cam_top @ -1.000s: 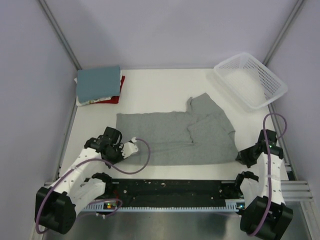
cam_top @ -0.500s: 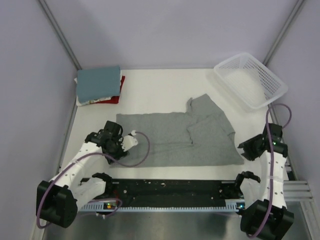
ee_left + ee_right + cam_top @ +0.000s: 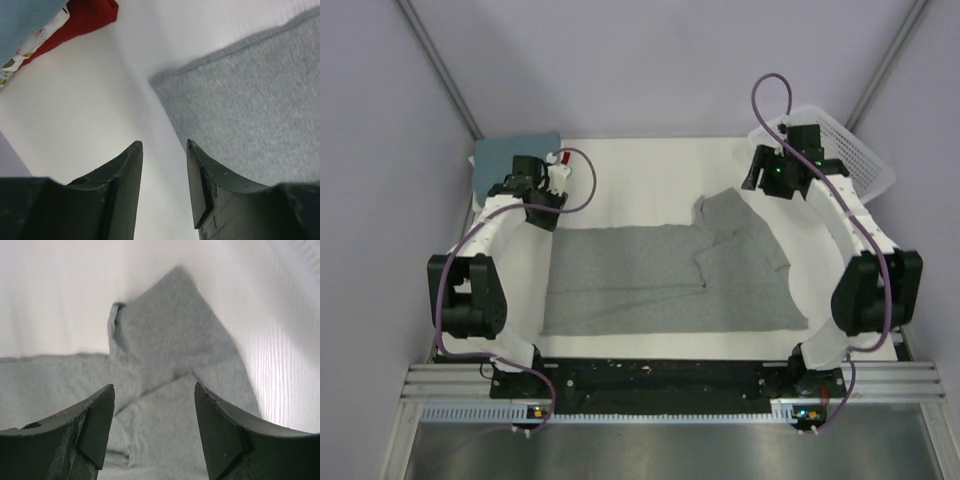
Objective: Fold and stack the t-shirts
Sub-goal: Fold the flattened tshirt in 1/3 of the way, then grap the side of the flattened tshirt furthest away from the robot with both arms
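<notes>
One grey shirt (image 3: 660, 285) lies long left-to-right; left gripper (image 3: 162, 146), parted and empty, is nearest its far-left corner; right gripper (image 3: 152, 388), likewise, its far-right sleeve.

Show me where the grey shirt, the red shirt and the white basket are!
grey shirt (image 3: 650, 285): top external view, middle of its flat body.
red shirt (image 3: 82, 20): left wrist view, its folded edge at the bottom of the pile.
white basket (image 3: 868, 165): top external view, bare lattice inside near its right rim.

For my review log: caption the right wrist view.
Open right gripper hovers over a far corner of the heather-grey t-shirt on the white table.
</notes>
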You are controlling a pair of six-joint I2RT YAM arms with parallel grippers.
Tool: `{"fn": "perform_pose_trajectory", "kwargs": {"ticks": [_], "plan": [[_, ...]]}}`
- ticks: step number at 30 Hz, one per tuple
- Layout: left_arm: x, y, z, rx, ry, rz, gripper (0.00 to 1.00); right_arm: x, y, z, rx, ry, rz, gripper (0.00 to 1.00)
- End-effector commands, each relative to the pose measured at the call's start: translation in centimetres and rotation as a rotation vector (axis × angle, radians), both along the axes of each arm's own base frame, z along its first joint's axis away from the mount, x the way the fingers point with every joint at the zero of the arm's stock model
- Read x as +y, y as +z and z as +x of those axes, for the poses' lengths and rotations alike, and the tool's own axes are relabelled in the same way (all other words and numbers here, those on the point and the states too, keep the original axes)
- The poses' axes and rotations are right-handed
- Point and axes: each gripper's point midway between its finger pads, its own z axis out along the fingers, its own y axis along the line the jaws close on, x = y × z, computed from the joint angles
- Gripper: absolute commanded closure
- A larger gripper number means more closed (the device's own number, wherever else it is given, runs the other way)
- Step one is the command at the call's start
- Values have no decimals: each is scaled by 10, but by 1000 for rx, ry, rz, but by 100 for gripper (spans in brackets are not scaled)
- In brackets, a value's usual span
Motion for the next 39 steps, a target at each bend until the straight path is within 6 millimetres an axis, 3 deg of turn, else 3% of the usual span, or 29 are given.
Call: {"fn": "perform_pose_trajectory", "kwargs": {"ticks": [1,2,6,11,20,23,24,25,29,32,39], "plan": [[-11,4,33,-13,108,-112,55,1,-18,69,-10,83,-143,37],[-10,-1,36,-3,119,-108,55,0,-16,82,-18,83,-156,39],[-5,-18,46,36,144,-127,53,-4,-55,125,57,105,-237,44],[0,-39,50,81,172,-142,51,-1,-95,147,133,149,-280,49],[-4,-70,50,158,151,-152,51,28,-156,153,240,177,-189,49],[-11,-74,48,158,112,-181,51,38,-168,149,274,190,-174,49],[-3,-73,51,139,124,-194,51,39,-172,146,288,192,-175,50],[-3,-75,50,131,118,-194,51,40,-174,145,293,194,-175,52],[-1,-76,51,128,116,-190,52,45,-174,142,299,206,-157,80],[3,-80,52,121,126,-184,55,48,-162,143,279,213,-136,99],[0,-89,47,136,112,-219,55,55,-124,134,225,250,-107,100]]}}
